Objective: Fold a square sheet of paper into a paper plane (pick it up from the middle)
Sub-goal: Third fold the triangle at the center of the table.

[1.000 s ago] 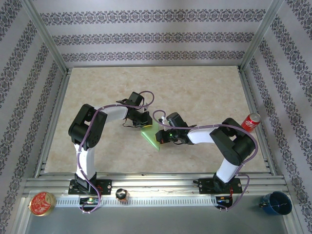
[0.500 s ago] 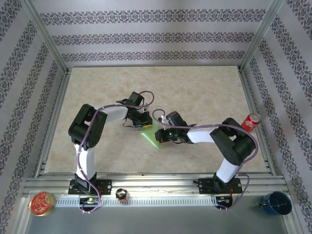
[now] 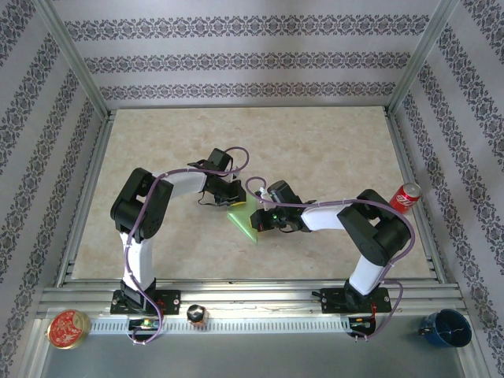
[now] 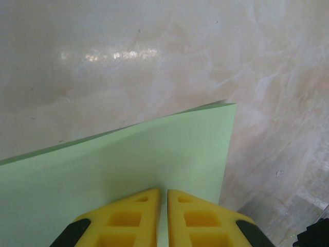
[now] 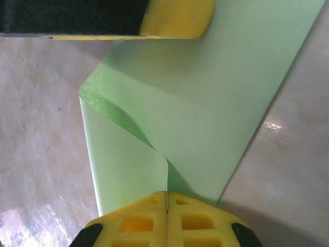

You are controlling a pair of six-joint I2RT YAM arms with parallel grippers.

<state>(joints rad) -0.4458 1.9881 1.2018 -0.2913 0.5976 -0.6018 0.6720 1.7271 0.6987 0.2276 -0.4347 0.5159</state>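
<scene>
The square sheet of paper [image 3: 245, 220] is pale green and lies partly folded on the beige table [image 3: 323, 150] between my two grippers. My left gripper [image 3: 234, 201] is shut to a thin slit, and its yellow tips [image 4: 163, 191] rest on top of the flat sheet [image 4: 154, 154] near its right edge. My right gripper [image 3: 261, 221] is shut on the sheet. A curled-up flap of the paper [image 5: 128, 159] runs into the closed yellow tips of this right gripper [image 5: 166, 194]. One of the left gripper's fingers [image 5: 175, 18] sits on the far end of the paper [image 5: 221, 92].
A red soda can [image 3: 406, 197] stands at the table's right edge. On the front rail are a red round tin [image 3: 68, 328], a small dark object [image 3: 196, 315] and a blue cup [image 3: 446, 327]. Aluminium frame posts and patterned walls enclose the table.
</scene>
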